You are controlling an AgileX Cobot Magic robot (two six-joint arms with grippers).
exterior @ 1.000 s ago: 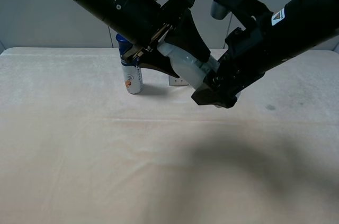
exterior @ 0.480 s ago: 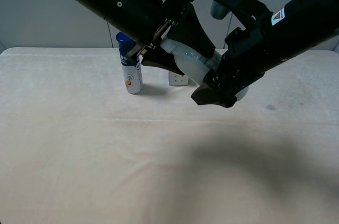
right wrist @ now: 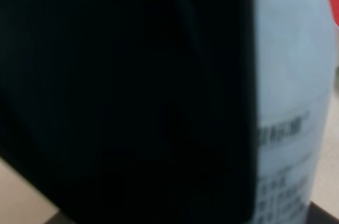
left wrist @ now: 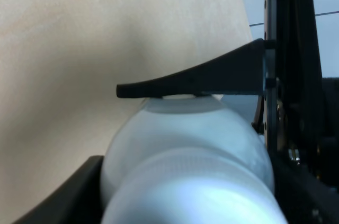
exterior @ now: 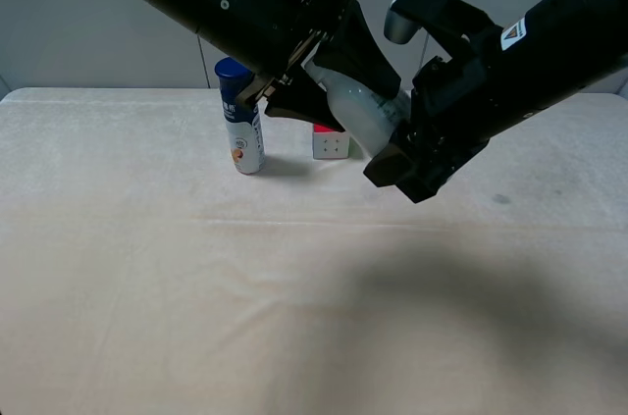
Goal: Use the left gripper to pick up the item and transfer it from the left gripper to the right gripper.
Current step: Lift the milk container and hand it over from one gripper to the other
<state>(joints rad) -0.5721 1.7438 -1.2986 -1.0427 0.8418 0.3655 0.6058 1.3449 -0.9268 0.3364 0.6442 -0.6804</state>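
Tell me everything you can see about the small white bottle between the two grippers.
The white bottle looks like smooth plastic, with small dark print on its label. It hangs tilted in the air above the table. The left gripper is closed on one end and the right gripper on the other.

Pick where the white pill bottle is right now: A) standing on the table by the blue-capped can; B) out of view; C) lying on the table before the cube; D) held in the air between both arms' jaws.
D: the pill bottle is up off the table, its ends inside the left gripper and the right gripper, both with jaws closed on it.
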